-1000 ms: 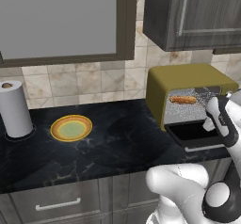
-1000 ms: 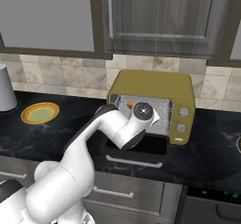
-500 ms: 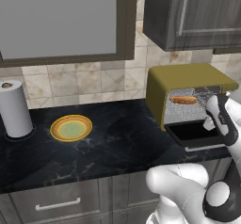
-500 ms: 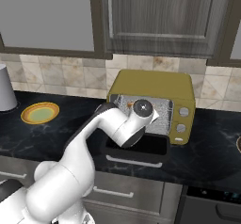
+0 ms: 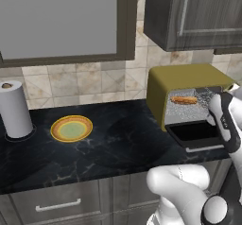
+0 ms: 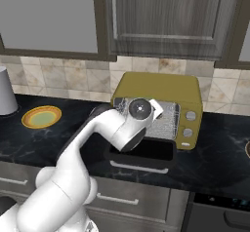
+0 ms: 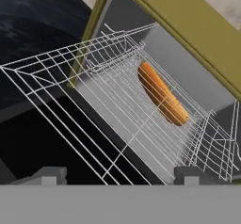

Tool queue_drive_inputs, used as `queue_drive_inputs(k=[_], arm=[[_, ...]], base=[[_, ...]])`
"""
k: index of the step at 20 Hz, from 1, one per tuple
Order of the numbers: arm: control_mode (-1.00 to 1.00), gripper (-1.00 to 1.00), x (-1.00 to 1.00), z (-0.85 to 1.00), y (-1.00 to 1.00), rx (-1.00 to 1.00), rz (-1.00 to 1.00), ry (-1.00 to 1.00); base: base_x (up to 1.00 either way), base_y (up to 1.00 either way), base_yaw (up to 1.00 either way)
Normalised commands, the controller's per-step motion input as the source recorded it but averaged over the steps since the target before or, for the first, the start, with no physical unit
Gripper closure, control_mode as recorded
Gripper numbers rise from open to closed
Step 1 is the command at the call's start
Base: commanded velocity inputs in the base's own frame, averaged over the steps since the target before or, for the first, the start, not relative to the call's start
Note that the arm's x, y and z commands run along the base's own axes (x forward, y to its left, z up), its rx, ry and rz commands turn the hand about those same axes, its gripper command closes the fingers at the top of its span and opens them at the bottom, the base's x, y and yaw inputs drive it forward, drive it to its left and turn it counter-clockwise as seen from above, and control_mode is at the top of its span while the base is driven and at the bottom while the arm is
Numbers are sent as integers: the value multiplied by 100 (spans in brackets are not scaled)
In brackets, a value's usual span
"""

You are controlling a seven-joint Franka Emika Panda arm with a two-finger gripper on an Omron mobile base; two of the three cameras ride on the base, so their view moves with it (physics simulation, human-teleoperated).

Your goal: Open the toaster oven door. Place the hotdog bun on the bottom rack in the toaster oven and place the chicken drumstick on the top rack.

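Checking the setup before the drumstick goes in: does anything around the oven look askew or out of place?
Nothing stands out. The toaster oven door hangs open, and the hotdog bun lies on a wire rack inside the toaster oven. Which rack, I cannot tell.

The toaster oven (image 5: 182, 80), boxy and mustard-yellow with rounded corners, is sitting on the dark tabletop against the tiled wall, its white knobs running down the right front. The toaster oven door (image 5: 196, 133), a black-framed dark glass panel with a white bar handle along its outer edge, is lying fully open, folded down flat in front of the cavity. Inside, wire racks are crossing the grey interior. The hotdog bun (image 7: 161, 94), long and orange-tan, is lying on a rack toward the back of the cavity, resting lengthwise across the wires.
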Motion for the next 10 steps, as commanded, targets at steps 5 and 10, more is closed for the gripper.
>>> queue_drive_inputs(k=[5, 10], arm=[[-100, -100, -34, 43, 3, -5, -18, -2], [-100, -100, -36, 42, 6, 0, -33, 13]], base=[[0, 0, 0], [0, 0, 0]])
